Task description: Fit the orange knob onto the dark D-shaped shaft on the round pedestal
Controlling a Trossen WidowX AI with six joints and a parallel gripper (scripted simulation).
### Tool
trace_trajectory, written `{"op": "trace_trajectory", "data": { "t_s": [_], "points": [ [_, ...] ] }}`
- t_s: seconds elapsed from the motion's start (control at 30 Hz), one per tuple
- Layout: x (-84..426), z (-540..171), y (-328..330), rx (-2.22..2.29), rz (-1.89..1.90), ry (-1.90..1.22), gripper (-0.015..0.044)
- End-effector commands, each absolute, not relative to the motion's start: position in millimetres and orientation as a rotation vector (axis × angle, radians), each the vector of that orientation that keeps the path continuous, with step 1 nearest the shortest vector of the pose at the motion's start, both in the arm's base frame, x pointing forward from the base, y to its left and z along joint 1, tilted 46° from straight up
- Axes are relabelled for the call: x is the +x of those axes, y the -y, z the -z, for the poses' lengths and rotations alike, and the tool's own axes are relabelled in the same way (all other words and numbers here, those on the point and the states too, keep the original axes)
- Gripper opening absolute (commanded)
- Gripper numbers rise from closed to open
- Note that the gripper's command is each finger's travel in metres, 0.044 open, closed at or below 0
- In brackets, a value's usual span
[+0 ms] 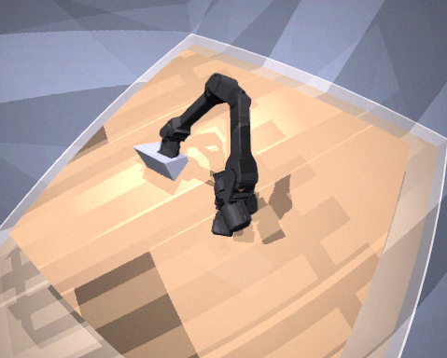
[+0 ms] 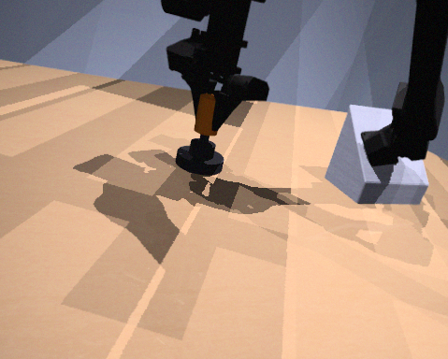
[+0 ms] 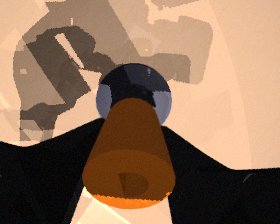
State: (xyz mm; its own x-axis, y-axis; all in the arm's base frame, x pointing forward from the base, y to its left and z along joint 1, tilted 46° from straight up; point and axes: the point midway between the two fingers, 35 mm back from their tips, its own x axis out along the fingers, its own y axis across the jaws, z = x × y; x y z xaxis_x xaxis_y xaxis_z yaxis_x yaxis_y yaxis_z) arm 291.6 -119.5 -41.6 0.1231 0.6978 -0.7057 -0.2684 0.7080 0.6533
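Note:
The orange knob [image 2: 205, 116] [image 3: 129, 145] stands nearly upright, slightly tilted, between the fingers of my gripper [image 2: 208, 109] [image 3: 132, 127], which is shut on it. The dark round pedestal [image 2: 186, 161] [image 3: 133, 75] stands on the table under the knob, with a narrower dark step on top. In the exterior view a short piece of the dark shaft [image 2: 204, 138] shows between the knob's lower end and that step. The knob's lower end is at the shaft's top, above the pedestal. The shaft's flat side is hidden. In the top view the arm hides knob and pedestal.
The arm's base stands on a pale grey block [image 1: 159, 163] [image 2: 346, 164], to the right of the pedestal in the exterior view. The wooden table [image 1: 264, 280] [image 2: 246, 304] carries patches of shadow. A pale, see-through border [image 1: 311, 80] runs round the table's edge.

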Motion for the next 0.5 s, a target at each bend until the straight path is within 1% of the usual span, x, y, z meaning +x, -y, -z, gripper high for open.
{"op": "trace_trajectory", "data": {
  "t_s": [0.0,0.47],
  "points": [
    [291.4,42.5,119.4,0.362,-0.772,-1.237,0.0],
    [291.5,43.5,116.9,0.362,-0.772,-1.237,0.0]
  ]
}}
